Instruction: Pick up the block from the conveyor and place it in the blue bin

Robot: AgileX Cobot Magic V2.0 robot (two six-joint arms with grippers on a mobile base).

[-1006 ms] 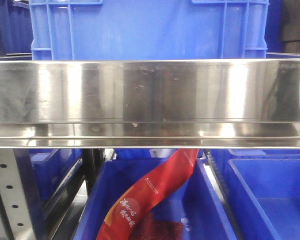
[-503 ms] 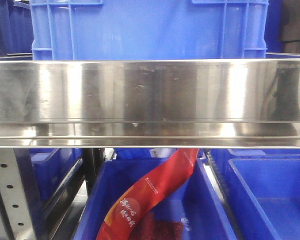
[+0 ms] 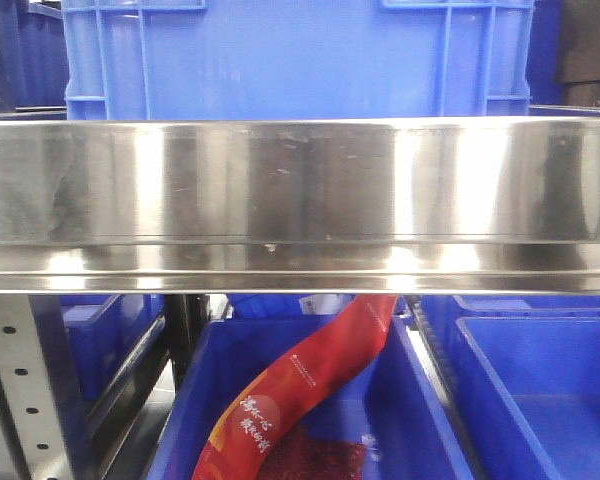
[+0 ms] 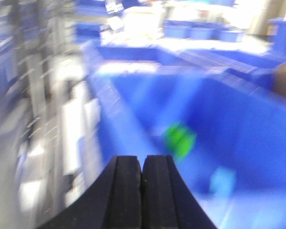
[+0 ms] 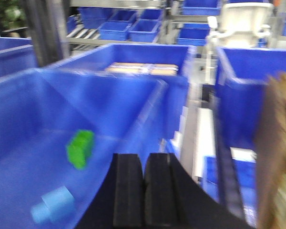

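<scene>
Both pincers were seen pressed shut with nothing held: the left gripper [image 4: 141,167] and the right gripper [image 5: 144,164] each showed black pads closed together. A green block [image 5: 80,148] and a light blue block [image 5: 52,204] lay apart on the floor of the blue bin [image 5: 148,109], at about ten and eight o'clock from the right gripper. The conveyor was not seen in any view, so no block awaiting pickup could be confirmed. For the next grab, it was judged that a gripper should be opened fully before descent and closed squarely across flat faces.
</scene>
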